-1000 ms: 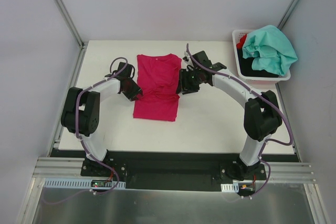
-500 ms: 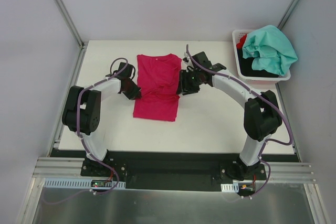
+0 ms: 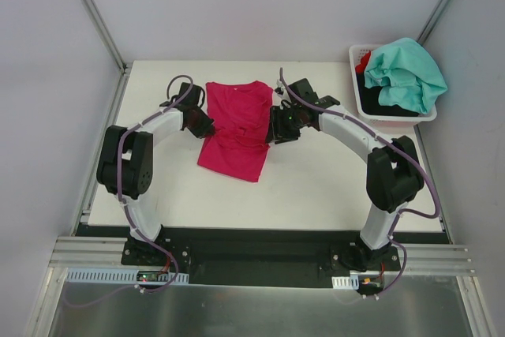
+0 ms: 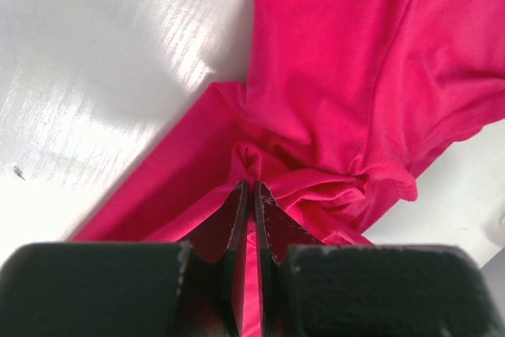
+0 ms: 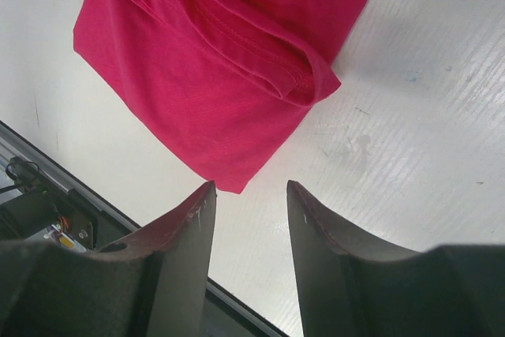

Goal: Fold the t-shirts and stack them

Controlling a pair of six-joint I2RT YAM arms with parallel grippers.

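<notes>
A magenta-pink t-shirt [image 3: 237,128] lies partly folded in the middle of the white table, its lower half skewed to the left. My left gripper [image 3: 204,126] is at its left edge, shut on a pinch of the pink cloth [image 4: 251,187]. At the shirt's right edge my right gripper [image 3: 278,133] hangs open above the table, nothing between its fingers [image 5: 251,195]; the shirt's folded sleeve [image 5: 260,57] and lower corner lie just ahead of it. A teal-mint t-shirt [image 3: 406,73] is heaped over black and red ones in the basket.
The white plastic basket [image 3: 359,96] stands at the table's back right corner. Grey walls close in the table at the back and both sides. The table's near edge and a metal rail [image 5: 47,171] show in the right wrist view.
My left gripper closed on the shirt's left edge and moved toward the back, dragging the cloth so the lower half now skews. The right gripper stayed put.
</notes>
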